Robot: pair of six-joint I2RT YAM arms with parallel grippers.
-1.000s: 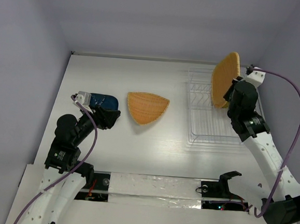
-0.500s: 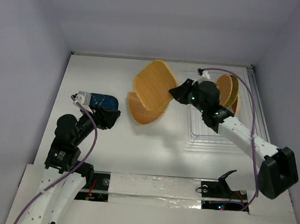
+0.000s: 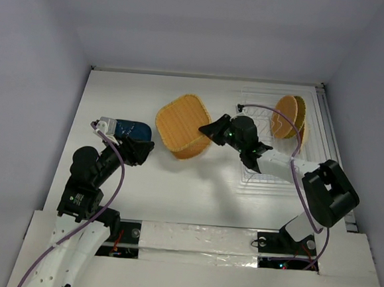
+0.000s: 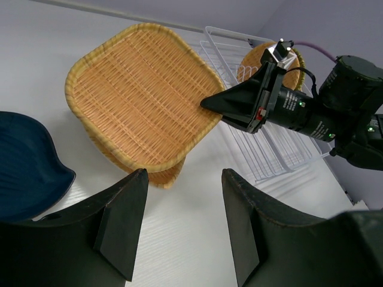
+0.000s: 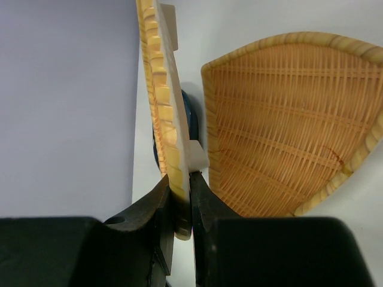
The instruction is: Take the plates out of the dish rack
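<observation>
Nearest to us, at the lower left of the top view, the left gripper [image 3: 138, 149] sits low over the table [image 3: 116, 97], right beside the dark blue object [image 3: 132, 128]. Its fingers are spread with nothing between them, so it's just parked there.

Mid-frame is where it's happening. The right arm comes up from the lower right, bends at the elbow in front of the dish rack [image 3: 260, 169] and reaches left to the centre. The right gripper [image 3: 211, 130] is pinched onto the right-hand edge of the squarish plate [image 3: 179, 120]. From the wrist we see that rim edge-on, clamped tight between the fingers.

The bit that matters: the plate sticks out leftward from the gripper and hangs tilted above the pointed-oval plate [image 3: 190, 150], which lies flat on the table. The two overlap as seen from the top. We reckon the next move is basically straight down, levelling it out and letting go on top. The right arm is nearer the pile, and it has the plate.

Further back, upper right, the round plates [image 3: 287, 116] stand upright in the rack's far slots, so the job isn't finished.
</observation>
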